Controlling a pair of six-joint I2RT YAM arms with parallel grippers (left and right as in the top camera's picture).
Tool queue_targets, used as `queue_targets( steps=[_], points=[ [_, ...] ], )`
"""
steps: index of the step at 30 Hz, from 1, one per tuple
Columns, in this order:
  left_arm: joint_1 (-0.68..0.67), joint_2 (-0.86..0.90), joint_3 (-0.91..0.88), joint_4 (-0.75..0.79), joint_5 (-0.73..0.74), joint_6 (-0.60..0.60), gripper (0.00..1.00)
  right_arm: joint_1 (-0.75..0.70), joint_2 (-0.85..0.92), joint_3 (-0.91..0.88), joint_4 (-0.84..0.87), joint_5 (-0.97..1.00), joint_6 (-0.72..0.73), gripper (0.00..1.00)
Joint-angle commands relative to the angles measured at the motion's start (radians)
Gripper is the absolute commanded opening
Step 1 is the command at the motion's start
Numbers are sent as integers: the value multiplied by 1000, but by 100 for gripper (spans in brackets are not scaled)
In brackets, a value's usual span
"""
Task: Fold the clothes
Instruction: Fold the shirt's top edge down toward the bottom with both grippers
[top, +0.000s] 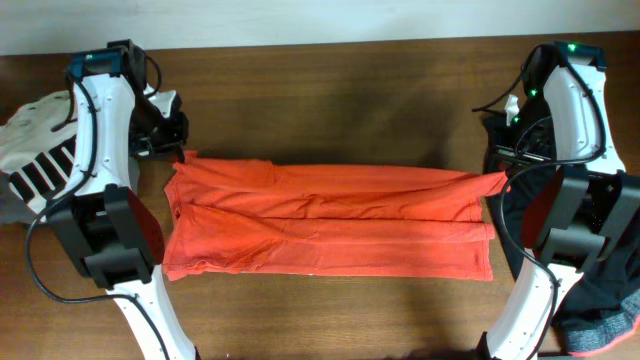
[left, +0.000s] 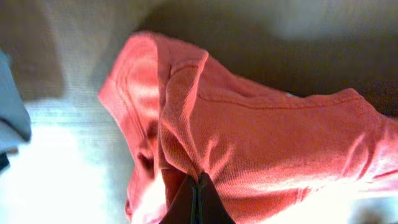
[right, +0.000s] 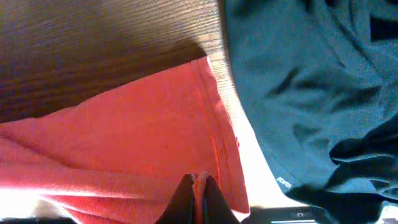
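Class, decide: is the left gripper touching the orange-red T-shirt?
Touching. The left wrist view shows the left gripper pinched shut on a raised fold of the orange-red T-shirt.

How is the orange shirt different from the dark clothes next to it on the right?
The orange shirt is bright orange-red; the dark garment is nearly black. The orange shirt is stretched across the middle, its far edge held up off the table; the dark garment sits crumpled at the right edge. The left gripper and right gripper pinch the orange shirt's ends, jaws shut; nothing holds the dark garment. Both are soft cloth on the wooden table.
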Motion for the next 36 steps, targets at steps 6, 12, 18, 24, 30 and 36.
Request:
queue_targets(
  steps=[6,12,18,24,30,36],
  points=[
    [14,-31,-50,-66,-8,-6,0,29,-31,-187,-3,-55,-71,4],
    [14,-34,-128,-62,-8,-6,1,25,-125,-334,73,-56,-77,4],
    [14,-87,-289,-12,-8,-6,0,25,-209,-456,141,-36,-77,4],
    [14,-232,-537,110,-9,-21,0,25,-210,-584,209,-36,-66,4],
    [14,-313,-710,212,-42,-64,0,25,-210,-673,266,-36,-58,4],
    [14,-312,-792,315,-221,-190,0,25,-210,-710,291,41,-13,4]
  ],
)
